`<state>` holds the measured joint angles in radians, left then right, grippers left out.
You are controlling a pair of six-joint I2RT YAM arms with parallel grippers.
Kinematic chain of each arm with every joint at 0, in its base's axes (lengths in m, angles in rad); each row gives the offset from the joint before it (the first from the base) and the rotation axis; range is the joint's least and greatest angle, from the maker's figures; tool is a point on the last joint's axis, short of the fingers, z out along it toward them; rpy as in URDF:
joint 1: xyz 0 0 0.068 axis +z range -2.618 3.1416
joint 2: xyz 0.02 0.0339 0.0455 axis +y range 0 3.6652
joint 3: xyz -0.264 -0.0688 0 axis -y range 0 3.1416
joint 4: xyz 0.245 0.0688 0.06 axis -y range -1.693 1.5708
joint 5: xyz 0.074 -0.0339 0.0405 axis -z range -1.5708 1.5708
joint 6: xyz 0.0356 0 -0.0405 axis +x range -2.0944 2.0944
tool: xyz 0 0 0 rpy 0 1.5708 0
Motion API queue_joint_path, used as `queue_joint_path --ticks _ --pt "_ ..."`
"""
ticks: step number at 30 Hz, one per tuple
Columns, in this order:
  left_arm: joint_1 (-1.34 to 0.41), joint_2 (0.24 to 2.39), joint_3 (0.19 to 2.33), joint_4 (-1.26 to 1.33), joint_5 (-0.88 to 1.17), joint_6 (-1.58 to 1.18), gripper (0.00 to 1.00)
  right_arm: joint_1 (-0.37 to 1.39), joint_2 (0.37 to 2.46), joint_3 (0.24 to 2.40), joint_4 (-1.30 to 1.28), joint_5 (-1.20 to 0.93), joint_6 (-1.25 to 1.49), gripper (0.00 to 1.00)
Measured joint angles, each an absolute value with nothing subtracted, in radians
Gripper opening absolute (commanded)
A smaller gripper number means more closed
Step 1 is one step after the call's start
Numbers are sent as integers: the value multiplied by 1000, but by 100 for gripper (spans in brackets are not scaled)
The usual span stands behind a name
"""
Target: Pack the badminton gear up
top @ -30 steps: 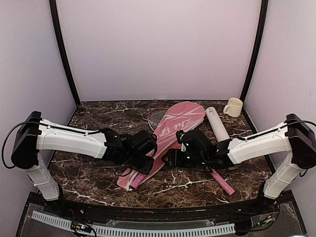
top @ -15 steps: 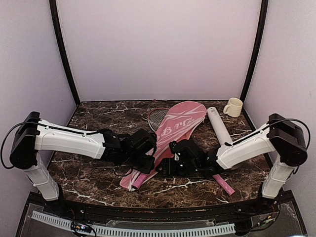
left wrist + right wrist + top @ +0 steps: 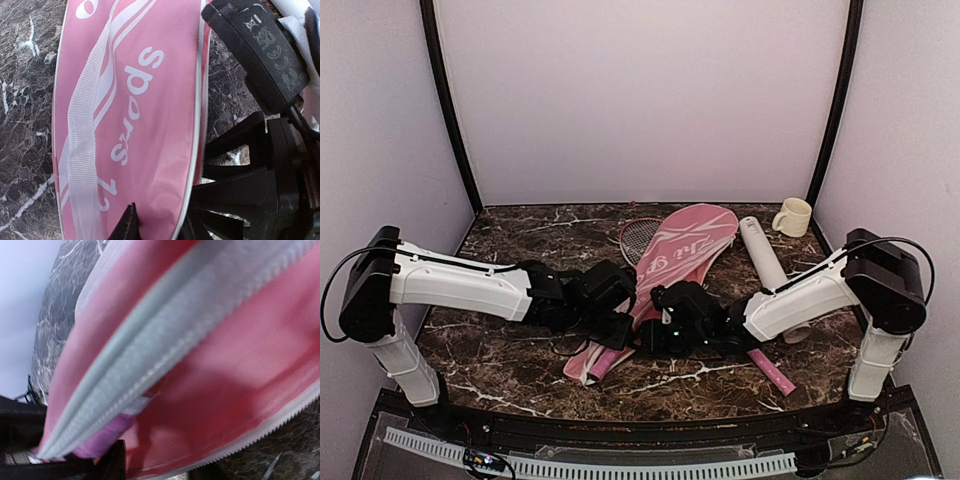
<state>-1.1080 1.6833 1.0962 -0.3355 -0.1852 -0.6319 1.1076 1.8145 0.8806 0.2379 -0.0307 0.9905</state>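
**Pink racquet cover** [image 3: 672, 262]: lies flat on the marble desk [image 3: 510, 240] at a slant, with the wide end to the far right and the narrow end to the near left. White lettering and a white webbing strap [image 3: 82, 150] run along its upper face.

**Left arm** [image 3: 460, 285]: reaches in from the left, low over the desk. The left jaws sit at the cover's narrow end, on its right edge. The left wrist view shows two dark fingertips [image 3: 128, 225] at the bottom of the picture. One is over the pink fabric and the other is just off the piped edge, with that edge between them. Whether they grip the fabric cannot be told.

**Right arm** [image 3: 800, 300]: reaches in from the right. The right jaws are at the same narrow end, on the right edge, close beside the left jaws. The right wrist view is filled by the cover at very close range and is blurred. It shows a grey zip tape [image 3: 165, 340] along a raised flap and a lilac-pink shape [image 3: 112, 432] in the gap beneath. The right jaws are partly open; whether they are moving cannot be told.

**Racquet head** [image 3: 638, 234]: red-rimmed, shows past the cover's left edge and is partly under the cover.

**Pink handle** [image 3: 772, 372]: lies on the desk by the right arm, outside the cover. The rest of it is hidden by the arm.

**White tube** [image 3: 760, 252]: lies on its side just right of the cover's wide end.

**Cream mug** [image 3: 793, 217]: stands upright at the far right corner, near the tube's far end but not touching it.
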Motion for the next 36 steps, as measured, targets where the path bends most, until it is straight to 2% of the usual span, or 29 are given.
queue_joint_path --ticks 2,5,36 --pt "-1108 1683 1091 -322 -187 -632 0 1109 1816 886 242 -34 994 15" --pt "-1108 1682 1072 -298 -195 -628 0 1111 1816 890 253 -39 990 0" --pt "-1144 1714 955 -118 -411 -529 0 1112 1780 890 252 -48 990 0"
